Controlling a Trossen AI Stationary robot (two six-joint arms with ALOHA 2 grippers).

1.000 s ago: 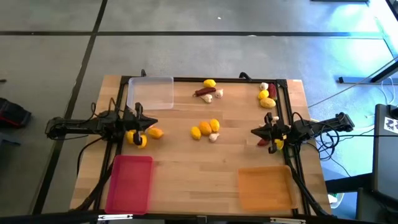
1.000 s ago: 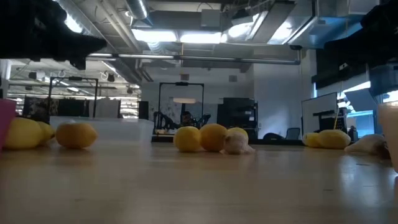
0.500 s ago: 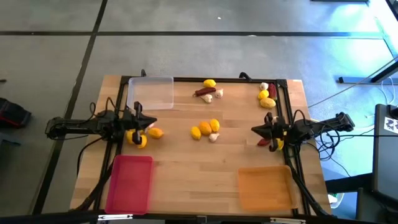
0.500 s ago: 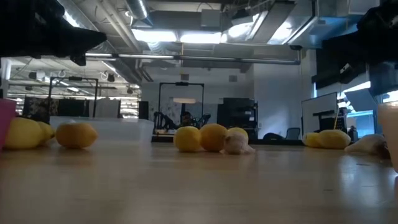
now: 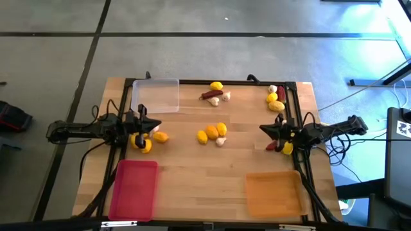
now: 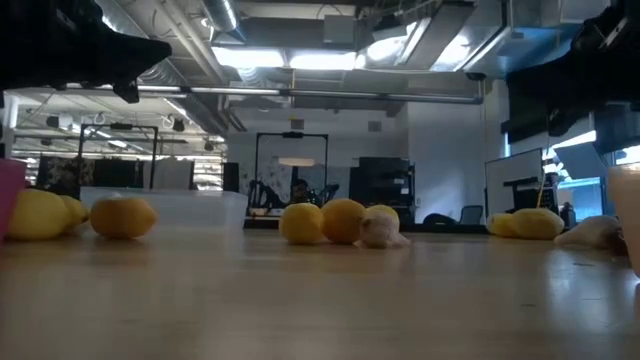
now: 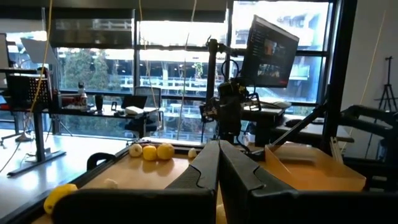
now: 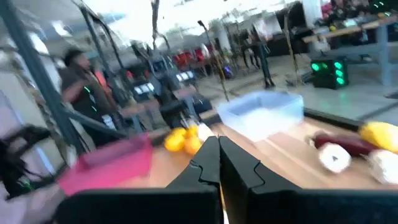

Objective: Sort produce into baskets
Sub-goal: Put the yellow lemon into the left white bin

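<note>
Both arms hover above the wooden table with nothing between their fingers. My left gripper (image 5: pixel 156 128) is shut at the left side, above a yellow lemon (image 5: pixel 142 144) and an orange one (image 5: pixel 160 136). My right gripper (image 5: pixel 262 131) is shut at the right side, beside a chili (image 5: pixel 272 146) and a lemon (image 5: pixel 287 149). More produce lies in the middle (image 5: pixel 212 133), at the far edge (image 5: pixel 216 94) and at the far right (image 5: pixel 276 98). The clear basket (image 5: pixel 155 96) rests far left, the pink-red one (image 5: pixel 134 189) near left, the orange one (image 5: pixel 273 194) near right.
A black frame (image 5: pixel 212 81) runs along the table's far edge and down both sides past the arm bases. Bare wood (image 5: pixel 205 176) lies between the pink-red and orange baskets. A person (image 8: pixel 78 81) stands in the room beyond the table in the right wrist view.
My right gripper has rolled and swung its tip a little toward the table's far edge, staying shut. My left gripper has tipped slightly upward, also shut. The produce and baskets have not moved.
</note>
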